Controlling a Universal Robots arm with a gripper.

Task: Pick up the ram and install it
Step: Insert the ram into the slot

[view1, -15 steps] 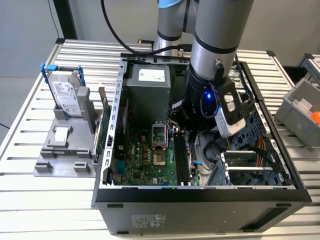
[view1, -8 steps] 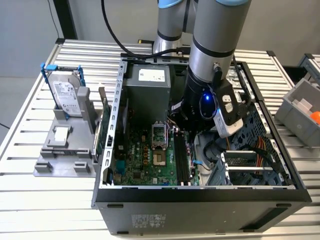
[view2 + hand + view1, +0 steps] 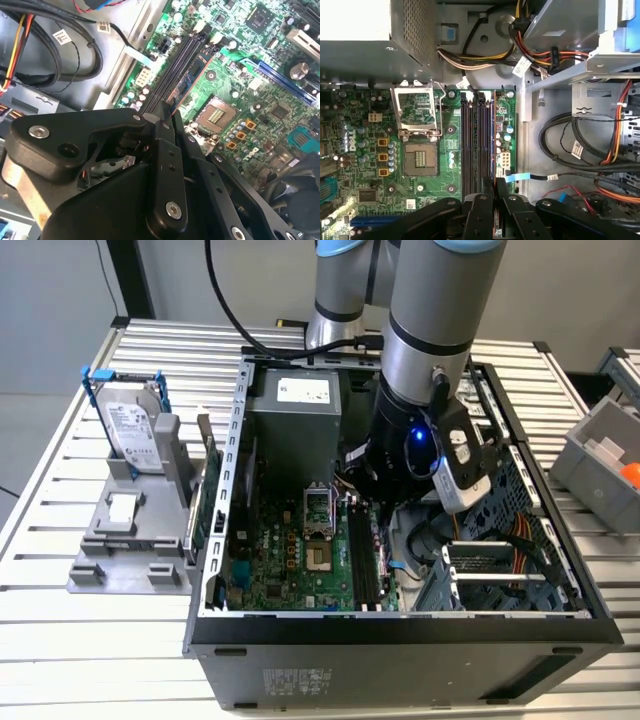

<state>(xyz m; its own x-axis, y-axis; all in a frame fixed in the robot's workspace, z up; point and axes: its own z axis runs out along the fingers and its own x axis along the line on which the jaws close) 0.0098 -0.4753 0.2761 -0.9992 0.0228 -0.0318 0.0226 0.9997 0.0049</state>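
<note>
With its jaws closing on the ram (image 3: pixel 192 75), the gripper (image 3: pixel 167 111) is seating it; pressing it into the memory slots (image 3: pixel 476 142) needs alignment.

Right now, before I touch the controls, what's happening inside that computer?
The silver robot arm is reaching down into the open black computer case. Its black gripper appears shut on the thin dark bluish-green ram stick, which stands on edge in line with the long black memory slots of the large green motherboard. Whether the stick is fully seated cannot be told. The boxy silver hard drive stands outside the case, on the exterior view's left.
</note>
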